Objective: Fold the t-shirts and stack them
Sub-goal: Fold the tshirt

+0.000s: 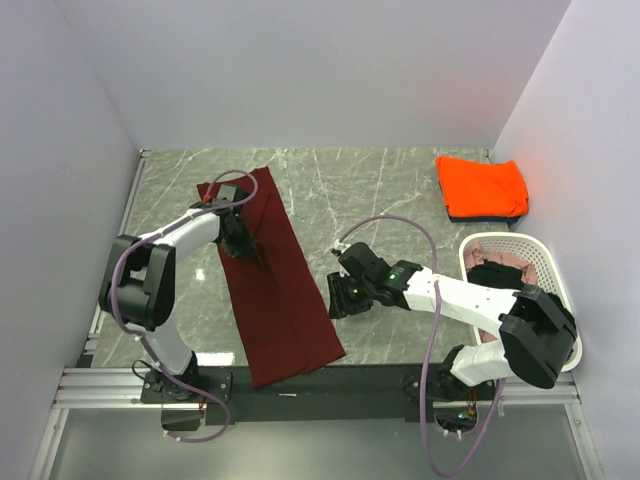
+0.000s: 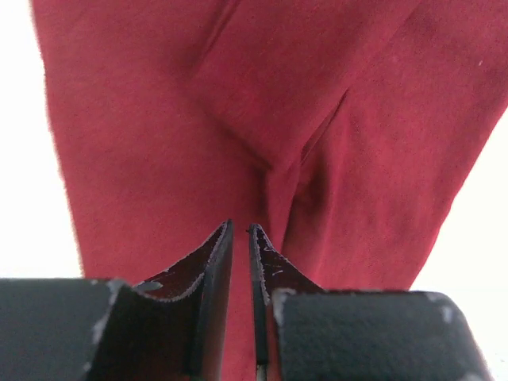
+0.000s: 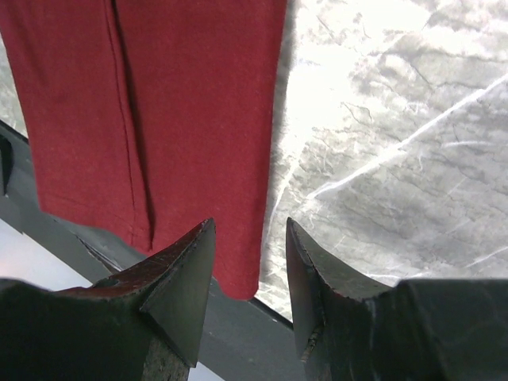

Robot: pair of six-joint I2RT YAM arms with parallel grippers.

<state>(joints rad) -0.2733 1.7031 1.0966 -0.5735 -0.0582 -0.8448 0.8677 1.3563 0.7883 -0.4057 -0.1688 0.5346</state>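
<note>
The maroon t-shirt (image 1: pixel 285 300) lies as a long folded strip on the worktop (image 1: pixel 380 200). The left hand (image 1: pixel 240 235) sits on its far half, fingers nearly together, at a ridge of cloth. The right hand (image 1: pixel 338 297) hovers half open just beside the strip's near right edge, holding nothing.

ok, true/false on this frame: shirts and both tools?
1. The maroon t-shirt lies as a long folded strip on the table. True.
2. The orange t-shirt is in the white basket. False: it lies folded at the table's far right, atop a dark blue t-shirt.
3. The right tool clamps the maroon t-shirt. False: its jaws stand open by the shirt's near right edge, holding nothing.
4. The left tool is on the maroon t-shirt's far half. True.
</note>
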